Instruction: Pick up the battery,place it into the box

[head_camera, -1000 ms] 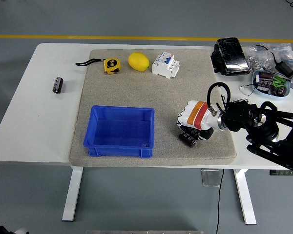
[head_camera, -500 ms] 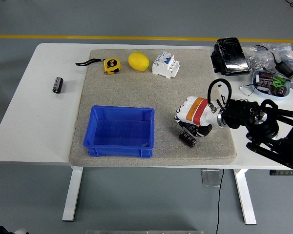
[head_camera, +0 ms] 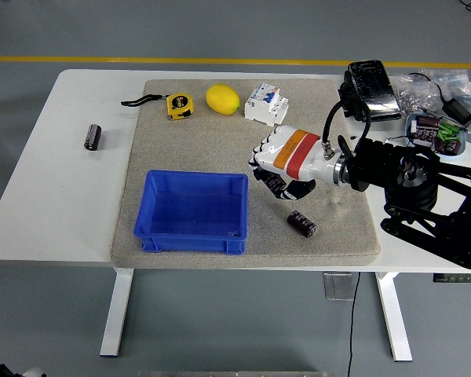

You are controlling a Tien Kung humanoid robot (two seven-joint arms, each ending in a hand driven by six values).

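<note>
My right hand, white with an orange and red band, hangs above the grey mat just right of the blue box. Its fingers are curled around a dark cylinder that looks like a battery, mostly hidden under the palm. A second dark battery lies free on the mat below and right of the hand. A third battery lies on the bare white table at far left. The box holds nothing. My left arm is barely visible at the bottom left corner.
A yellow tape measure, a lemon and a white circuit breaker line the mat's far edge. At the table's right end are a black device, a bag of parts and a small dish of batteries.
My right hand has lifted off the mat and moved up and left toward the box. One battery has stayed on the mat where the hand was.
</note>
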